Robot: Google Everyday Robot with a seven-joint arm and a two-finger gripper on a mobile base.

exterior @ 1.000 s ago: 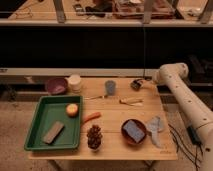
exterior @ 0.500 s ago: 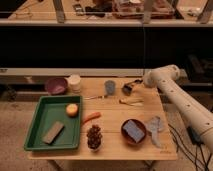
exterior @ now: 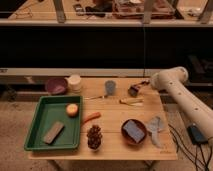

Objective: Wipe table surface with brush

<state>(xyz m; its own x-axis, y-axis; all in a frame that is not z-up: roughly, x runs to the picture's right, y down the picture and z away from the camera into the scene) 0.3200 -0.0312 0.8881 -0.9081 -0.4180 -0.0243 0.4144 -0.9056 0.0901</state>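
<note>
Gripper: over the counter, at 12 o'clock of the brush, likely poised to take it; opening cannot be told.
Brush: lying flat, not yet lifted.

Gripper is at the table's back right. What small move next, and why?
Probably ease the gripper down and forward onto what looks like the brush. It lies unheld on the table surface just in front of the gripper, so wiping cannot start.

Table surface, gripper over its far right.
On it: 1 green tray, purple bowl, dark bowl, jar, cup, brush, carrot, pinecone, cloth.
</note>
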